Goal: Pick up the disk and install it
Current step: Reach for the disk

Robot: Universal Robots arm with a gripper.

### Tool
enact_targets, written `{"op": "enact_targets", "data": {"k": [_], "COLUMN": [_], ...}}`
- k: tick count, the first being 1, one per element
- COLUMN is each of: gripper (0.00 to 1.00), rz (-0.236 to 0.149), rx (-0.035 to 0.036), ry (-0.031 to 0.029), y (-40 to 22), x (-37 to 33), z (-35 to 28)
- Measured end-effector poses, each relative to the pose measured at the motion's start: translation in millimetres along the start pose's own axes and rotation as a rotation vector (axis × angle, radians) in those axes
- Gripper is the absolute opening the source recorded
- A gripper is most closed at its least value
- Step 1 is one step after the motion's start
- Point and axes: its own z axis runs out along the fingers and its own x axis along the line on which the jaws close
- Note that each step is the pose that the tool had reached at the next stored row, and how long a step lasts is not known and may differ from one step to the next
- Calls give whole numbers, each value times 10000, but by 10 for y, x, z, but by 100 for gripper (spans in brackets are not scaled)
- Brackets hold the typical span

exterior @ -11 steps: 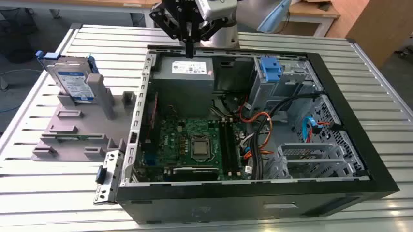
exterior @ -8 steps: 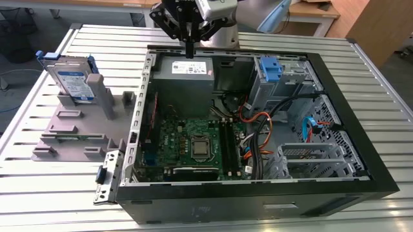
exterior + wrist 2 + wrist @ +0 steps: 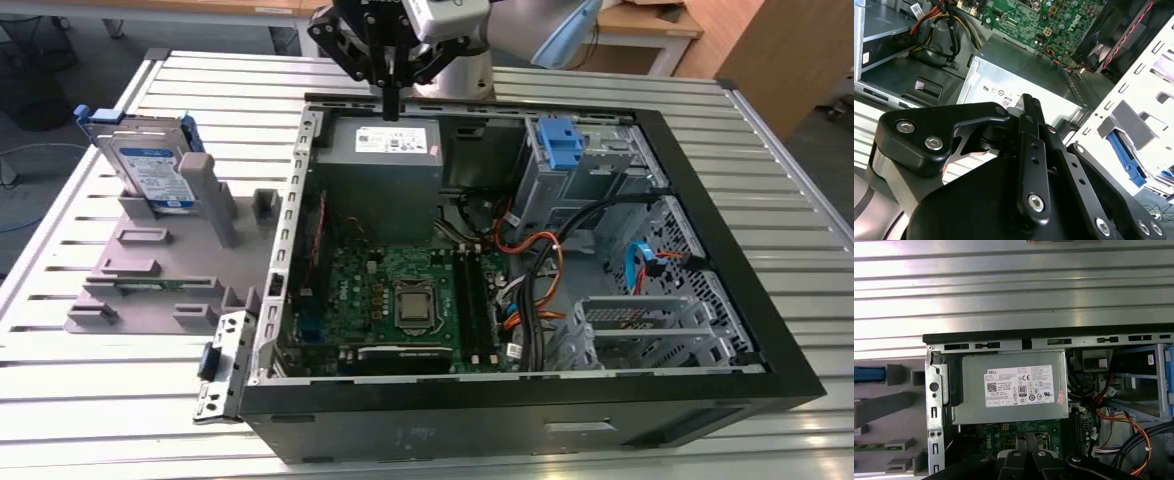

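The disk — shiny metal, framed in blue plastic; table (slatted) matt metal.

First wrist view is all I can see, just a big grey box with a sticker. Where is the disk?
Observer: In the exterior view the disk stands upright in a grey holder on the table, at that view's left of the computer case.
Operator: Is the gripper touching it?
Observer: No. The gripper hangs shut and empty over your grey box, the power supply, apart from the disk.
Operator: Is anything blue inside the case?
Observer: Yes, a blue bracket sits on the drive bay at the exterior view's right of the power supply.
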Motion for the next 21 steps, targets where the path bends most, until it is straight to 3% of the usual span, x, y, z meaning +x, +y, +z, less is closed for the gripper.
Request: {"op": "enact_targets", "data": {"k": [21], "gripper": [11], "rz": [1], "rx": [0], "ry": [0], "y": [-5], "x": [73], "z": [-2]}}
